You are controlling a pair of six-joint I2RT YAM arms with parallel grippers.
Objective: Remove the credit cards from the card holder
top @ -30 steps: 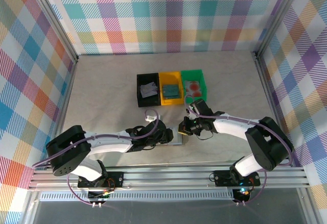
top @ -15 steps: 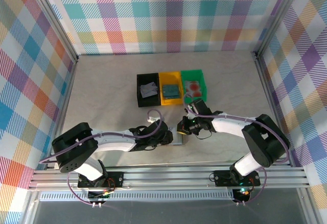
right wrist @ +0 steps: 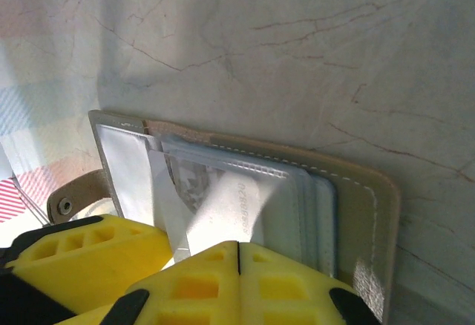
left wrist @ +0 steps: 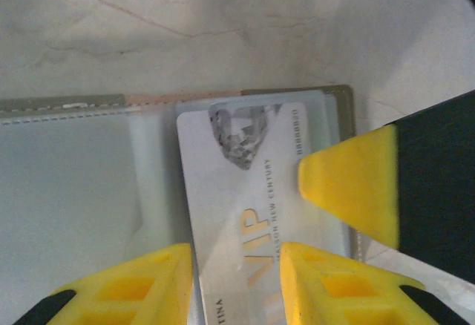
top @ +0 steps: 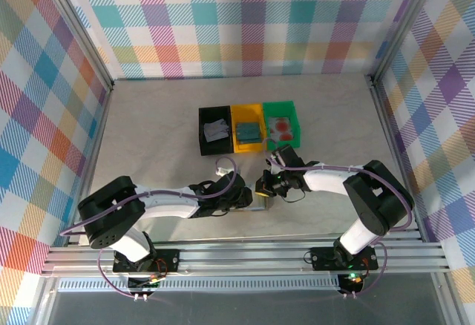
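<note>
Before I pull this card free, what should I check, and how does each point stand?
1. Card holder open flat on the table: ok.
2. Left gripper open, a finger either side over the near end of the VIP card: ok.
3. Right gripper shut, its tip resting on the card: ok.
4. Card clear of the holder: not ok; it lies askew on one panel.
5. Firm hold on the card by either gripper: cannot tell.
6. Black tray free to take it: cannot tell; something pale already lies in it.
</note>
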